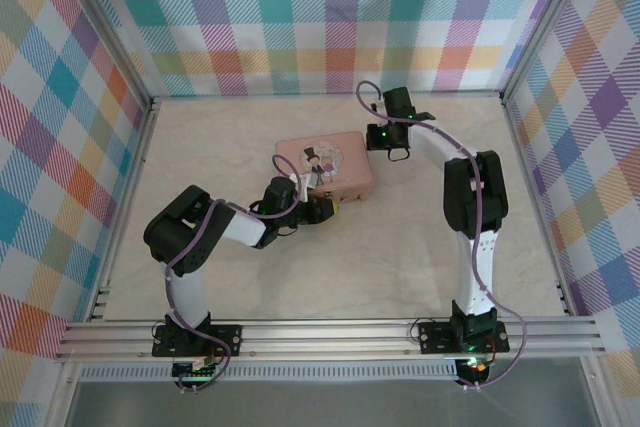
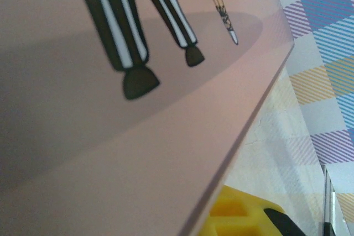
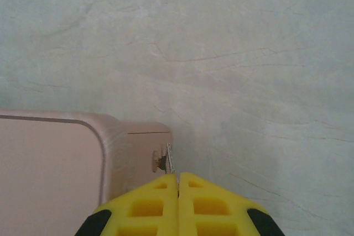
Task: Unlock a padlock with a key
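Seen from above, a pale marbled table (image 1: 300, 277) stands inside plaid walls (image 1: 60, 127). The left arm (image 1: 190, 232) bends in from the near left, and the left gripper (image 1: 328, 209) sits at the near edge of a pink tin (image 1: 350, 162) in the middle of the table. I cannot tell whether its jaws are apart or together. Its wrist camera looks close along the tin's lid (striped cartoon legs are printed there), with one yellow finger (image 2: 235, 214) just under the lid's edge.

On the tin's right side wall, by the far corner, is a tiny dark lump (image 3: 160, 162), apparently the padlock. A thin silvery blade, seemingly the key (image 3: 170, 157), stands just beside it.

The right gripper (image 3: 178, 179) hovers at that corner. Its yellow fingers are pressed together and the blade rises from their tips. The right arm (image 1: 470, 197) arches in from the near right.
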Available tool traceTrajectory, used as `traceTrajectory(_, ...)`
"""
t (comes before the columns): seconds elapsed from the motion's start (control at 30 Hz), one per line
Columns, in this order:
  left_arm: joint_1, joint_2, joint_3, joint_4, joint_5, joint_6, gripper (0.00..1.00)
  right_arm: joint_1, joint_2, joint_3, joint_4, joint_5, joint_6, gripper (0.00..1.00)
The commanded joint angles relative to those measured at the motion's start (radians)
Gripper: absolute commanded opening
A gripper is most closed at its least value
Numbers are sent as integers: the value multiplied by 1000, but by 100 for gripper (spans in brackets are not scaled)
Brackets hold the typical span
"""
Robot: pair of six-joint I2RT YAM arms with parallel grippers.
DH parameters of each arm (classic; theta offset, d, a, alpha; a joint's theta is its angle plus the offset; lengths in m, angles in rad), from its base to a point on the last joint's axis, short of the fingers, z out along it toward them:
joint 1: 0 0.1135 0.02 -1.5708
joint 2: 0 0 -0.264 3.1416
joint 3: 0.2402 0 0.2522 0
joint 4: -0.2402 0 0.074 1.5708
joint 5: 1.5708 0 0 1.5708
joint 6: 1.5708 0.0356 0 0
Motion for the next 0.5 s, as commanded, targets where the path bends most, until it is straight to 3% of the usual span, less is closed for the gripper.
traceTrajectory(0.0, -16, -10, 2, -67, 30, -32, 16, -13, -27, -5, -49, 73, -16, 0)
traceTrajectory(0.27, -17, -17, 16, -68, 25, -57, 16, -63, -153, -101, -35, 89, 16, 0)
traceTrajectory(0.47, -17, -35, 57, -139, 36, -95, 16, -82, -314, -269, 42, -6, 70, 0)
